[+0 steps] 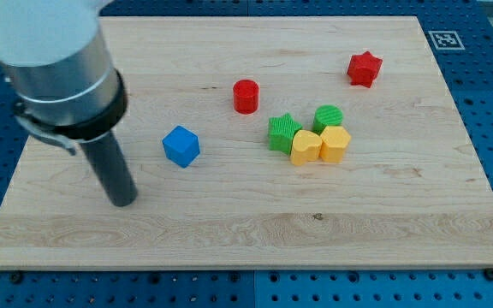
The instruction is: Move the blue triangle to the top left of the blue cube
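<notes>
My arm comes down from the view's top left, its rod upright, and my tip (124, 202) rests on the wooden board (229, 239), to the left of and slightly below the blue cube (181, 145), apart from it. It is a bare rod touching no block. No blue triangle shows; it may sit hidden behind the arm

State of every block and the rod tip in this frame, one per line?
my tip: on the board, left of the blue cube, touching nothing
blue cube: alone
red cylinder: upright, alone
red star: alone
green star, green cylinder, two yellow blocks: clustered together
blue triangle: not visible
</notes>
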Available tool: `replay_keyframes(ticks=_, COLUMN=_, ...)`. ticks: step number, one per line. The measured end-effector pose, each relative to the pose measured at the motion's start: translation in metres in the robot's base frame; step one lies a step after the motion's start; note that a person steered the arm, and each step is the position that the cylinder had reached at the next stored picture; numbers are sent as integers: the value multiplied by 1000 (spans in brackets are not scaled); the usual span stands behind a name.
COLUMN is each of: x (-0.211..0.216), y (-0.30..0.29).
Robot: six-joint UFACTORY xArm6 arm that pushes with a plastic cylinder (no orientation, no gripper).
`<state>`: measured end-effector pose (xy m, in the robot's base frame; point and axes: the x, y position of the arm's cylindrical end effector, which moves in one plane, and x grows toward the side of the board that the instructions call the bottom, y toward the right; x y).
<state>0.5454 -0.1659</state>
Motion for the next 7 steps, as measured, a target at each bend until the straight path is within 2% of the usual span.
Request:
replay_keyframes(ticks=1, x=-7, y=-52)
replay_keyframes(ticks=2, x=-25, y=-52)
replay_keyframes(ticks=3, x=-48, y=-26)
replay_keyframes(ticks=5, x=-57, y=16)
replay_keyframes(ticks=7, x=-66, y=-29)
